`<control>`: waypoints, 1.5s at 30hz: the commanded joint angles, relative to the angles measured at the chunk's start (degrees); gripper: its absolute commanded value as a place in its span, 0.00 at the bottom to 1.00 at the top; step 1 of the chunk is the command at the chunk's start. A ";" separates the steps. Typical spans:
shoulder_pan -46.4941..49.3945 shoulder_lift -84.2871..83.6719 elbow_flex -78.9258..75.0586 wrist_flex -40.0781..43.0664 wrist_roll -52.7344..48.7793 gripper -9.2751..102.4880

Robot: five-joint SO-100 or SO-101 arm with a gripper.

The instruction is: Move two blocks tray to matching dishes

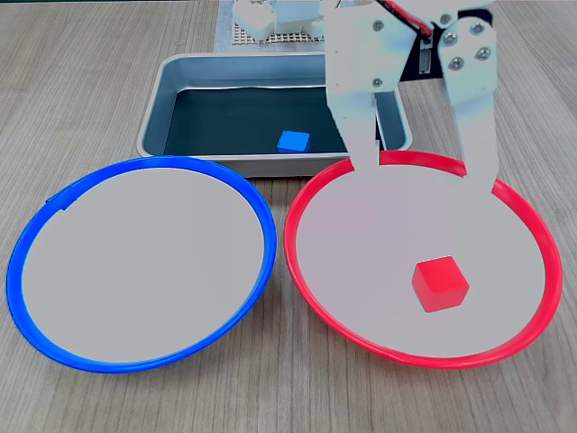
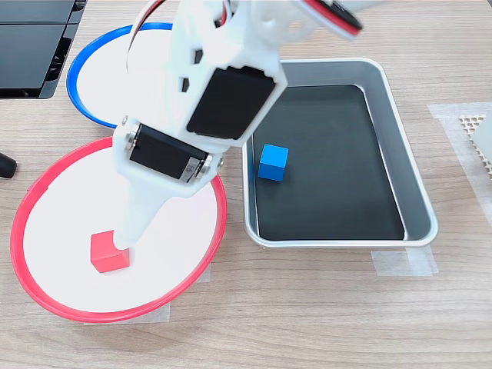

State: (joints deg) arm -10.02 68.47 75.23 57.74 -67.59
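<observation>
At lower right of a fixed view, the red block point(image 1: 440, 283) is sitting corner-on inside the red-rimmed dish point(image 1: 311, 271), my gripper point(image 1: 424, 171) spreading apart above; the blue block point(image 1: 293, 141) is lying near the tray point(image 1: 171, 77)'s front wall.

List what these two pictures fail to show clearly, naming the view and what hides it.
- Hand: in a fixed view both fingers hang spread over the red dish; in the other, the arm hides one finger.
- Tray: its far right part is behind the arm.
- Blue dish: partly covered by the arm.
</observation>
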 commanded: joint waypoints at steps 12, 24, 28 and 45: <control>11.25 24.87 16.00 28.74 -8.61 0.08; 14.94 24.52 32.34 10.02 -18.28 0.27; 12.39 22.59 32.43 7.38 -16.52 0.27; 11.43 22.15 18.28 21.01 -12.13 0.08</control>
State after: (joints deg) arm 1.32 87.36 101.34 70.93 -83.76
